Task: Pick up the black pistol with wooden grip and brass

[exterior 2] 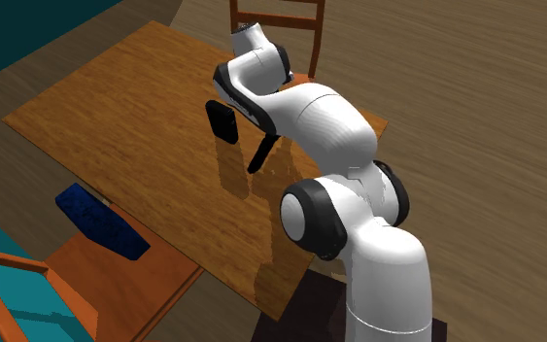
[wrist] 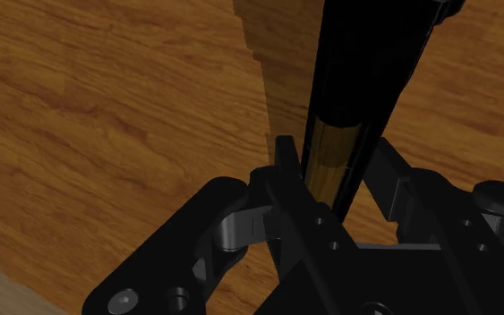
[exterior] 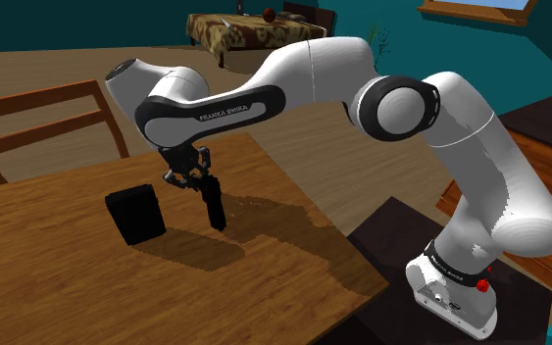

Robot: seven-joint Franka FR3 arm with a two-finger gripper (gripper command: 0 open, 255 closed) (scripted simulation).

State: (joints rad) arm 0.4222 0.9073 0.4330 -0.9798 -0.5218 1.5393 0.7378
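Our gripper (wrist: 326,174) is closed on the pistol (wrist: 366,63), its two black fingers pinching the brownish grip section near one end. The long black body hangs down, slightly tilted, over the wooden table (exterior: 68,284); we cannot tell whether its lower tip is clear of the surface. We judge rotation the main risk: held so far off-centre, the pistol could pivot or slip out in a quick lift. A swing could also strike the black box (exterior: 134,214) standing near it.
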